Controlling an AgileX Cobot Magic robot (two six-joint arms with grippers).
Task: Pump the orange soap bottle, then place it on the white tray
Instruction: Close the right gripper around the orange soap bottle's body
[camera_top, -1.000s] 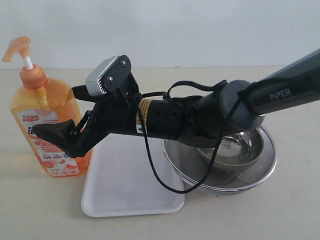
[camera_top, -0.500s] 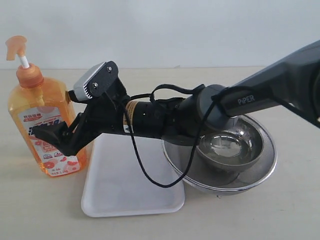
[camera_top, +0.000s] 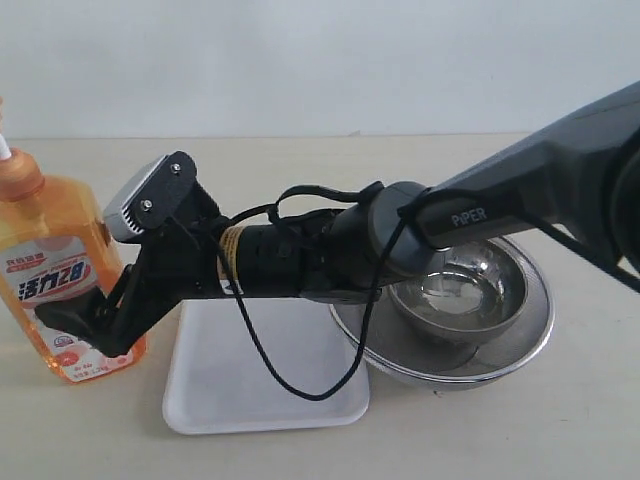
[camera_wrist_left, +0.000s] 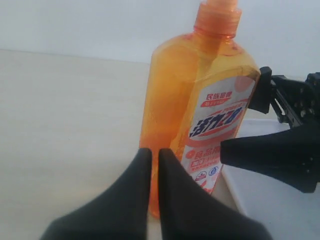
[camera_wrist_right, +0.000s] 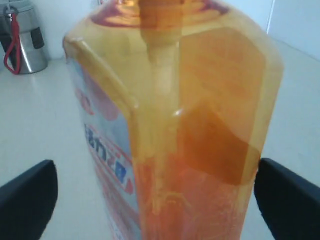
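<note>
Right gripper (camera_wrist_right: 155, 172): jaws spread wide, straddling lower body of orange soap bottle (camera_top: 60, 285). No grip. Far finger hidden behind bottle in exterior view, pump head cut off by frame. Bottle stands at scene's left edge, just left of white tray (camera_top: 265, 390), not on it. Left gripper (camera_wrist_left: 154, 152): fingers nearly together, empty, close to bottle.

Dark grey arm link (camera_top: 540, 180) lettered "PiPER" in white; black wrist (camera_top: 290, 265) with a yellow band (camera_top: 229, 262); loose black cable (camera_top: 305, 396) looping behind the black, wedge-fingered right tool (camera_top: 70, 318); grey two-screw camera housing (camera_top: 140, 200) above it.
</note>
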